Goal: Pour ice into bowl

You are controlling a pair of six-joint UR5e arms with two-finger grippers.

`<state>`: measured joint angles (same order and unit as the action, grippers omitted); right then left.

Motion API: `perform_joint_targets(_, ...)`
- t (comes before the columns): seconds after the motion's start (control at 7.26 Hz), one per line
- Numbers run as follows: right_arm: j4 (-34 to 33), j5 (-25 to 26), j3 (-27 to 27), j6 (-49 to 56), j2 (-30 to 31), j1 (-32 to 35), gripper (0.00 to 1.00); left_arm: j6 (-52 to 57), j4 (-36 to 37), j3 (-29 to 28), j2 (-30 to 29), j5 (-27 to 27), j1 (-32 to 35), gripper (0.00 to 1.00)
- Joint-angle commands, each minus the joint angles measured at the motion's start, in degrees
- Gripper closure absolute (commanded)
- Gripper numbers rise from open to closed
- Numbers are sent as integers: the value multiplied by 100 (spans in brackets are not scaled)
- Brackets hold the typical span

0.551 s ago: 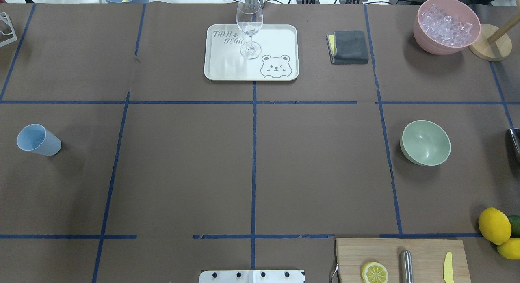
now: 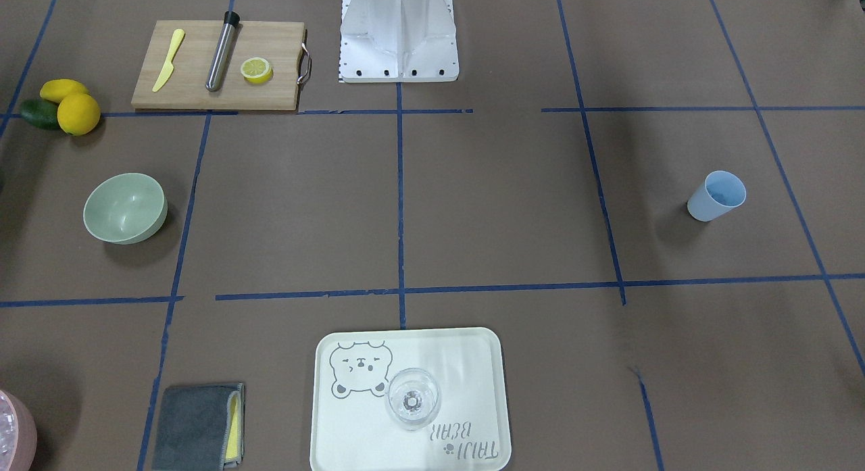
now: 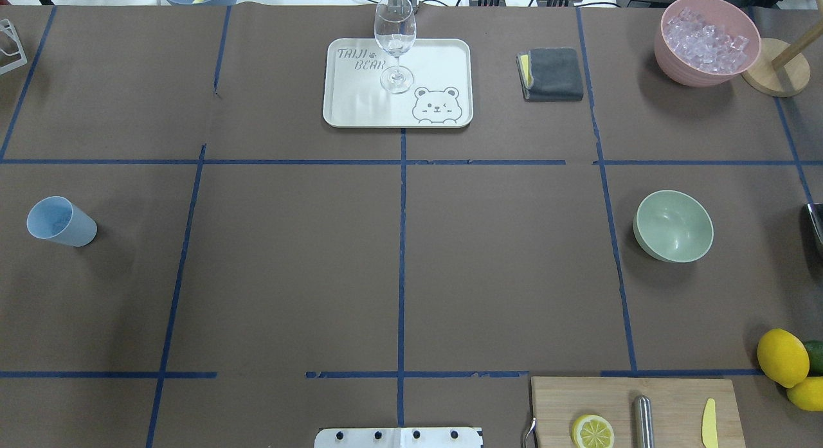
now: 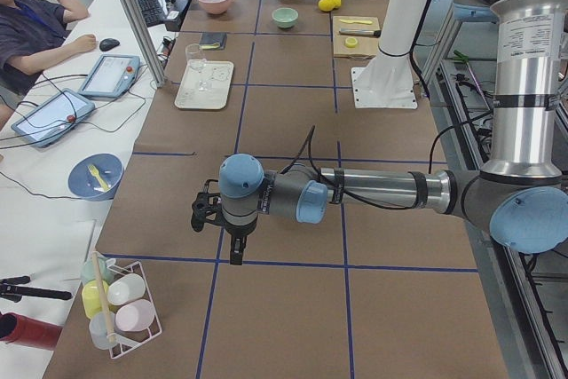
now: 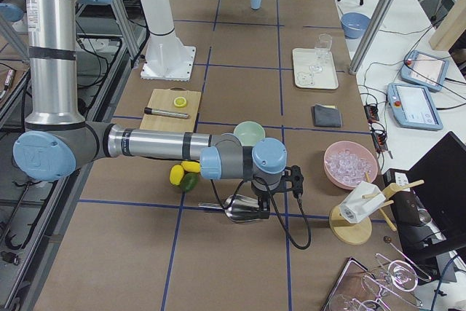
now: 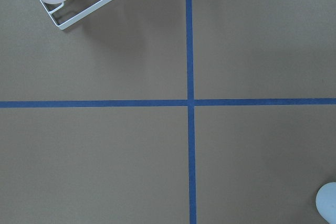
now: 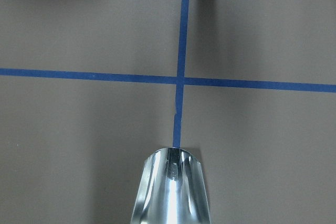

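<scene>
Brown-papered counter [image 3: 289, 274], blue tape grid. I see the mint bowl [image 3: 673, 226] upright on the robot's right half, with the blue cup [image 3: 61, 221] far left, well apart. Metal scoop [image 7: 170, 190] sits at the right pincer [image 5: 258, 207]; left pincer [image 4: 236, 253] hangs over bare paper. Can't tell whether either pincer is spread or pinching.

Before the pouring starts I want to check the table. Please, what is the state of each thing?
bowl: upright, empty.
pink bowl: upright, full of ice cubes.
glass: upright, empty, on the tray.
cup: upright, contents unclear.
scoop: no ice visible inside.
cloth: folded.
lemon on the board: cut in half.
</scene>
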<state>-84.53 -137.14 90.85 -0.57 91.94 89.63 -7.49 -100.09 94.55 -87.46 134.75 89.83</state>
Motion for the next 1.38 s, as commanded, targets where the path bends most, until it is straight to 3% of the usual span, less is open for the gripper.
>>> perform_joint_targets(0.0, 33, -32, 142, 4, -184, -16, 0, -24, -437, 133, -52, 33, -18, 0)
perform_joint_targets(0.28, -2, -389, 99, -345, -125, -77, 0, -68, -897, 239, -61, 86, -71, 0)
perform_joint_targets(0.41, 94, -732, 143, -391, -106, -208, 0, -712, -898, 692, 9, 260, -184, 0)
perform_joint_targets(0.69, 243, -700, 195, -1309, -220, -743, 0, -1812, -898, 1878, 413, 61, -885, 0)
perform_joint_targets(0.96, 1434, -648, 196, -2634, -220, -1087, 0, -2761, -1237, 2610, 869, -674, -1571, 0)
perform_joint_targets(1.1, 1918, -404, 196, -3346, -168, -1393, 0, -3428, -2180, 2656, 1323, -966, -1974, 0)
perform_joint_targets(1.24, 2419, -114, 205, -3980, -142, -1770, 0, -4131, -3042, 2648, 1746, -1699, -2614, 0)
